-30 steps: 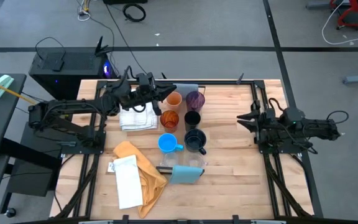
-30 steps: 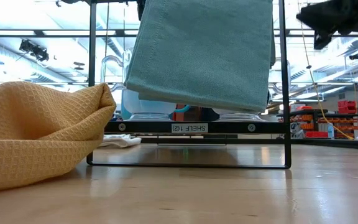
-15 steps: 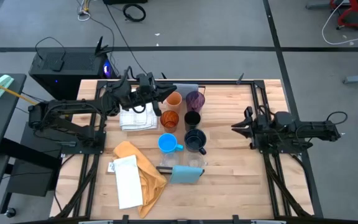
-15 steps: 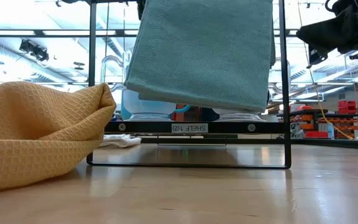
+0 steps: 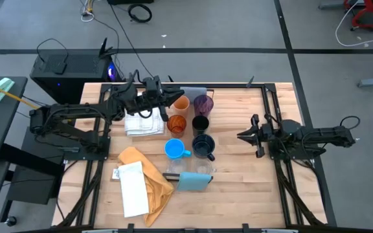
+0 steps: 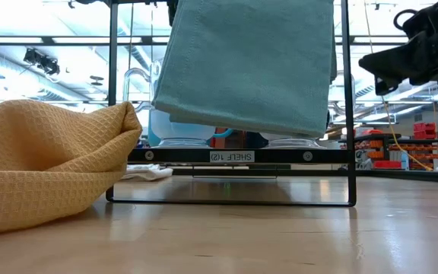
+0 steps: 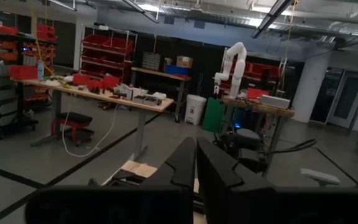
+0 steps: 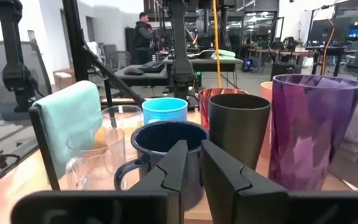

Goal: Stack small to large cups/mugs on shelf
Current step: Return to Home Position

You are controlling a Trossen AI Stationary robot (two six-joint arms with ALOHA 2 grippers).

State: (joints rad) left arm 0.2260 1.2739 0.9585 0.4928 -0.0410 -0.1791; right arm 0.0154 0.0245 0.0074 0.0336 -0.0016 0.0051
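Observation:
The cups stand grouped at mid-table: orange cup (image 5: pixel 180 103), purple cup (image 5: pixel 203 103), amber cup (image 5: pixel 177 123), black cup (image 5: pixel 200 123), bright blue mug (image 5: pixel 173 149) and navy mug (image 5: pixel 203 146), each on its base. A clear glass (image 8: pixel 95 165) stands by a black frame rack (image 6: pixel 230 156) labelled as a shelf. I cannot make out a pale plank. My left gripper (image 5: pixel 171 96) is shut, raised beside the orange cup and pointing into the room (image 7: pixel 196 163). My right gripper (image 5: pixel 240 136) is shut and empty, to the right of the navy mug (image 8: pixel 163 152), pointing at it.
A teal cloth (image 5: pixel 193 180) hangs over the black rack near the table's front. A white folded towel (image 5: pixel 143 121) lies left of the cups. A yellow cloth (image 5: pixel 144 175) and a white packet (image 5: pixel 133 188) lie at the front left. A person (image 8: pixel 145 37) stands far behind.
My right gripper has moved toward the table's left, toward the cups, a little toward the near edge and downward. The cups and my left arm have kept still.

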